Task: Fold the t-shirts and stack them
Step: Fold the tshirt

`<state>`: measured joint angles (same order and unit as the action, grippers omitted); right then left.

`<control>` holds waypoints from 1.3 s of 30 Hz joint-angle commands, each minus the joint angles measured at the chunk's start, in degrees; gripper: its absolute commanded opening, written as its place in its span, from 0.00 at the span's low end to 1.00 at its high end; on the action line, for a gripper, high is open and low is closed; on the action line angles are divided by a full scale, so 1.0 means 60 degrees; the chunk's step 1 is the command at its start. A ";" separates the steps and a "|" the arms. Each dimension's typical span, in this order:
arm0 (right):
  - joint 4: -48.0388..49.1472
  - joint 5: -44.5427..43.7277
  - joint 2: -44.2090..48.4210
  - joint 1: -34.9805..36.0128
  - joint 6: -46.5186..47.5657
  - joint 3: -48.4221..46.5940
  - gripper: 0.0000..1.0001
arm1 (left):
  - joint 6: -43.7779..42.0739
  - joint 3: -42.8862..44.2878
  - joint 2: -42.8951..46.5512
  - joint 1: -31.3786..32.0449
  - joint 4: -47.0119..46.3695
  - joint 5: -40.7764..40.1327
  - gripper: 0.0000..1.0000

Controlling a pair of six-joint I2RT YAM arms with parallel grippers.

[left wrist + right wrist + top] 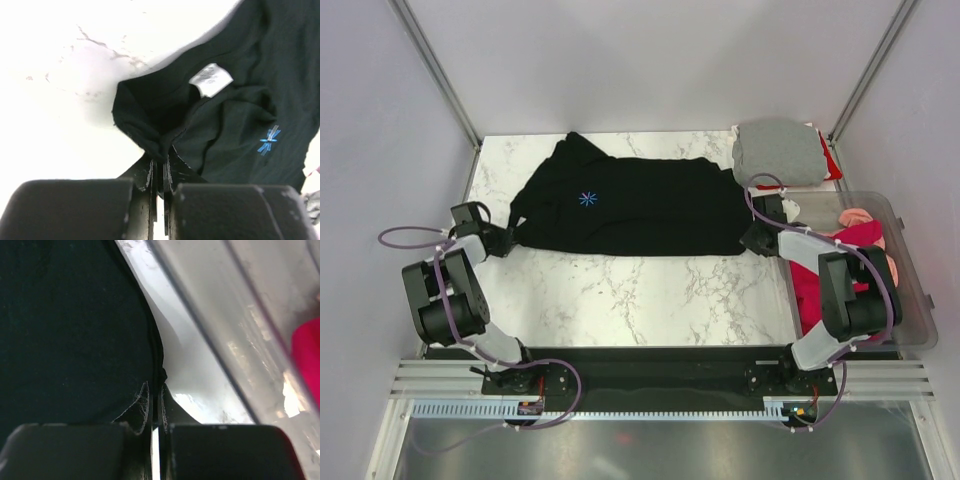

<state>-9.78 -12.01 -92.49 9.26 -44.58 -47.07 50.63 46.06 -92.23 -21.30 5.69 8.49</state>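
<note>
Top: black t-shirt (pixel 640 205) is being held stretched flat on the worktop (pixel 620 290), likely for folding | Left wrist: left pincer (pixel 160 170) is being pressed together on neckline cloth | Right wrist: right pincer (pixel 156 410) is being clamped on the opposite edge

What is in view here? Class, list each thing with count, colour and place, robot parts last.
table: one, white marble, under everything
tub: one, clear, table's right edge
black t-shirt: one, black, blue logo, spread mid-table
grey t-shirt: one, grey, far right corner
crimson t-shirt: one, crimson, in tub
salmon-pink t-shirt: one, pink, in tub
left gripper: one, black, shut on black t-shirt's left end
right gripper: one, black, shut on its right end
</note>
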 commanded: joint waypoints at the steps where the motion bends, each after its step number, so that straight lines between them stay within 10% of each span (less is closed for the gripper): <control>1: -0.0493 -0.0269 0.0707 -0.0166 0.0076 0.0198 0.00 | -0.0045 -0.0016 0.0926 -0.0024 -0.0113 -0.0595 0.02; 16: -0.2997 0.0317 0.0794 -0.0341 0.0852 -0.4665 0.00 | -0.1216 0.4744 0.1526 -0.0228 0.2946 0.0548 0.02; 26: -0.2676 0.0478 0.2435 -0.0444 0.0325 -0.0874 0.00 | -0.1831 0.0060 0.3476 -0.1824 0.3124 0.1732 0.02; 39: -0.2765 0.0581 0.2700 -0.0459 0.0530 0.0256 0.00 | -0.2359 -0.0192 0.3067 -0.2280 0.3431 0.2292 0.02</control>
<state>-27.40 -6.52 -76.73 7.09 -42.13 -47.18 39.77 43.24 -74.46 -34.33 28.16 22.26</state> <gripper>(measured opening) 0.026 0.047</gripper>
